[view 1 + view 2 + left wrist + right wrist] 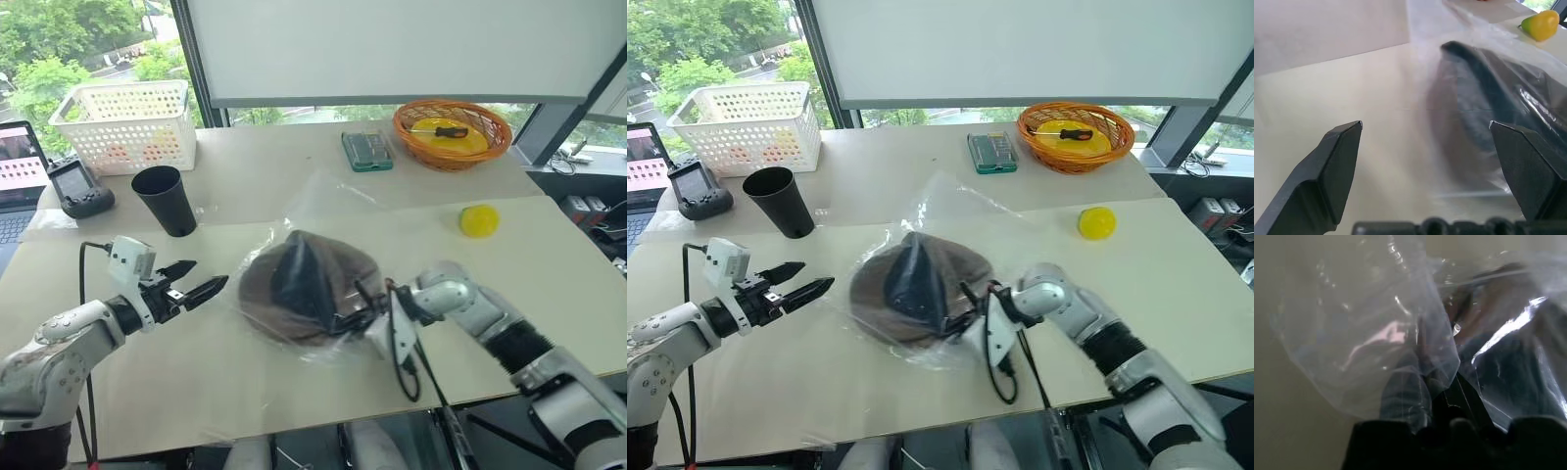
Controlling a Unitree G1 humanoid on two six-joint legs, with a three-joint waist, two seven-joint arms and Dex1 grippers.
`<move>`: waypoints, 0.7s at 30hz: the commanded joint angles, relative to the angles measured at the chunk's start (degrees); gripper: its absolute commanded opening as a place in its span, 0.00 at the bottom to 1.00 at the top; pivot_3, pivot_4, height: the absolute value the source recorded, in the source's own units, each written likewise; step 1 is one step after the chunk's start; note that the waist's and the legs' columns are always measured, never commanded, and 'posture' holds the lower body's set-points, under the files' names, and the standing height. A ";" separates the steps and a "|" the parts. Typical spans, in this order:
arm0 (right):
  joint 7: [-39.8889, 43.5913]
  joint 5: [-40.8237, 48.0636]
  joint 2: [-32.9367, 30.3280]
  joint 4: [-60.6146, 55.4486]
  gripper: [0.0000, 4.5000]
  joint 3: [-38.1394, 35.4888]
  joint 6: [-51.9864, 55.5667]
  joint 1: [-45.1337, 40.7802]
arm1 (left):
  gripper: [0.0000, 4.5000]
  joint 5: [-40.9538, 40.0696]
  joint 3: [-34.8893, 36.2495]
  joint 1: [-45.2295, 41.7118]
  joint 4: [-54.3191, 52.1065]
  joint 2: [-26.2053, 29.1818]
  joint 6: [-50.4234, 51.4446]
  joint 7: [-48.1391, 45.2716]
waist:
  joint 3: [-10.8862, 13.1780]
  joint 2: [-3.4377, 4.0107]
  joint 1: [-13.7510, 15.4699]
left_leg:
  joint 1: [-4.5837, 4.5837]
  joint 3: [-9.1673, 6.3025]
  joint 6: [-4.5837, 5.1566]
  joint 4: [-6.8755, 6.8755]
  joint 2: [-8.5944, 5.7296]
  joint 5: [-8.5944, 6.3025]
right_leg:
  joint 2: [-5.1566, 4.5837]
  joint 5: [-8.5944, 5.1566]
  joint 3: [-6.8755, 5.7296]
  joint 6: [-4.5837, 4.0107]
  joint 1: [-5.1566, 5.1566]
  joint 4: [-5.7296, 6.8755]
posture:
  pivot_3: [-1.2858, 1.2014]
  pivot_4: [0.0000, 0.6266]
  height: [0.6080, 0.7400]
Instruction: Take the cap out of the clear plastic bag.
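Brown fabric, soft and domed, with a dark lining fold on top: we see the cap [309, 284] lying mid-table, inside the clear plastic bag [313, 211], whose glossy, wrinkled film spreads past it toward the far side. Our right gripper [355, 315] is pinched shut on the bag's film at the cap's near right edge, forearm angled in from the right. Its wrist view shows crinkled plastic draped over the black fingers [1405, 382]. Our left gripper [191, 281] hovers beside the bag, spread wide, pointing at it. Behind stand a tapered black cup [165, 200], a white lattice basket [127, 122], an orange woven basket [453, 132].
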 commanded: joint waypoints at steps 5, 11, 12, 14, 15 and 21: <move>-30.52 -32.19 0.35 16.29 0.03 1.05 -11.69 -12.55 | 1.00 0.09 0.40 -0.37 -0.40 -0.04 -0.99 -0.93 | 0.00 0.00 -0.03 | 0.00 -0.02 -0.02 0.00 -0.01 0.01 | 0.02 0.17 0.05 -0.29 -0.01 0.05 | 0.52 0.24 0.97; -61.99 -55.84 1.17 17.60 0.03 10.68 -9.79 -22.02 | 1.00 0.48 -0.28 -1.15 0.37 -0.15 -1.16 -1.18 | 0.00 0.00 -0.15 | -0.06 -0.01 -0.03 -0.01 -0.06 0.02 | 0.00 0.20 0.12 -0.35 -0.14 0.11 | 0.52 0.24 0.97; -66.08 -58.31 1.43 18.22 0.03 12.49 -9.33 -23.11 | 1.00 0.57 -0.35 -1.23 0.48 -0.13 -1.21 -1.23 | 0.00 0.00 -0.18 | -0.09 -0.01 -0.04 -0.01 -0.06 0.02 | 0.00 0.20 0.13 -0.36 -0.20 0.12 | 0.52 0.24 0.97; -75.08 -64.52 2.19 18.84 0.03 17.55 -7.82 -25.24 | 1.00 0.66 -0.46 -1.46 0.69 -0.09 -1.24 -1.30 | 0.00 0.00 -0.18 | -0.12 -0.02 -0.04 -0.02 -0.05 0.02 | 0.01 0.20 0.13 -0.38 -0.24 0.13 | 0.52 0.24 0.97; -79.75 -67.84 2.57 18.58 0.03 20.43 -6.76 -26.19 | 1.00 0.69 -0.50 -1.55 0.78 -0.05 -1.24 -1.34 | 0.00 0.00 -0.13 | -0.14 -0.02 -0.04 -0.02 -0.06 0.02 | 0.00 0.20 0.13 -0.38 -0.25 0.13 | 0.52 0.24 0.97; -97.26 -77.80 5.66 21.01 0.03 32.38 -3.14 -28.87 | 1.00 0.65 -0.26 -1.43 0.47 -0.14 -1.07 -1.39 | 0.00 0.00 -0.32 | -0.16 -0.05 -0.04 -0.04 -0.08 0.02 | -0.01 0.20 0.14 -0.39 -0.27 0.12 | 0.52 0.24 0.97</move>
